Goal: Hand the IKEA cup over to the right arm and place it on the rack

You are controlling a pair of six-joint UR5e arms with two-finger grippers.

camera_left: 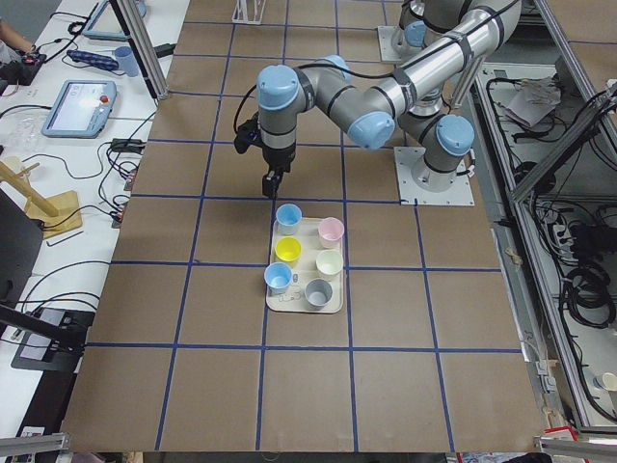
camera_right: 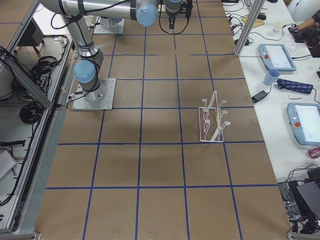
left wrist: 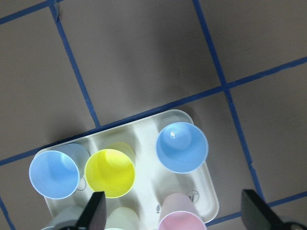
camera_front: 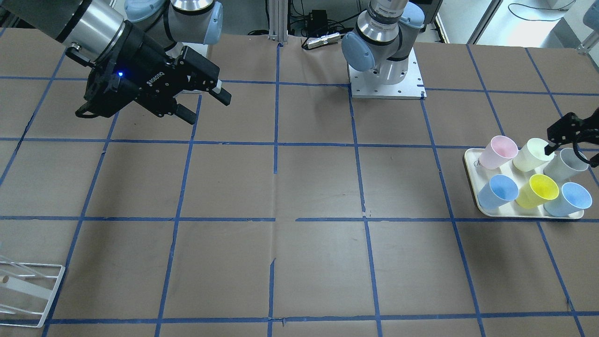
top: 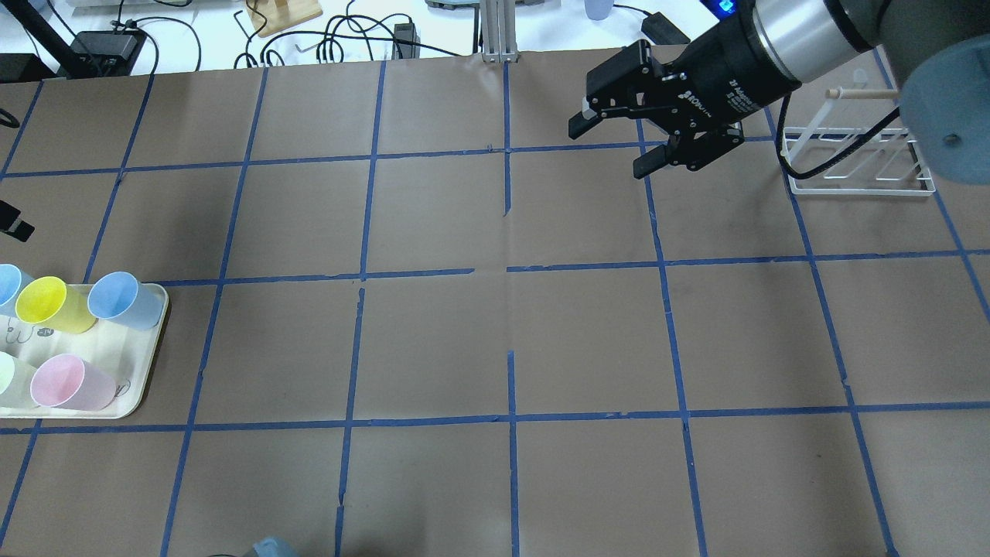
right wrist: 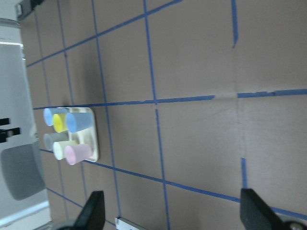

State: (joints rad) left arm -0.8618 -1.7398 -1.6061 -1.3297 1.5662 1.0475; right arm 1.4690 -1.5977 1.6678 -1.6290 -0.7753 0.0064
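Note:
The IKEA cup (camera_front: pixel 568 200), very pale icy blue, stands upright on the white tray (camera_front: pixel 471 178) at its end, beside a yellow cup (camera_front: pixel 538 191). It also shows in the left wrist view (left wrist: pixel 53 175). My left gripper (camera_front: pixel 571 140) hovers above the tray, open and empty, and its fingers (left wrist: pixel 95 213) frame the tray from above. My right gripper (camera_front: pixel 206 106) is open and empty, held high over the table far from the tray; it also shows in the overhead view (top: pixel 611 147). The white wire rack (top: pixel 855 155) stands on the table just beyond it.
The tray also holds a sky-blue cup (camera_front: pixel 498 191), a pink cup (camera_front: pixel 498 152), a pale green cup (camera_front: pixel 531 154) and a grey cup (camera_front: pixel 566 164). The right arm's cable (top: pixel 835 155) hangs in front of the rack. Blue tape lines grid the brown table.

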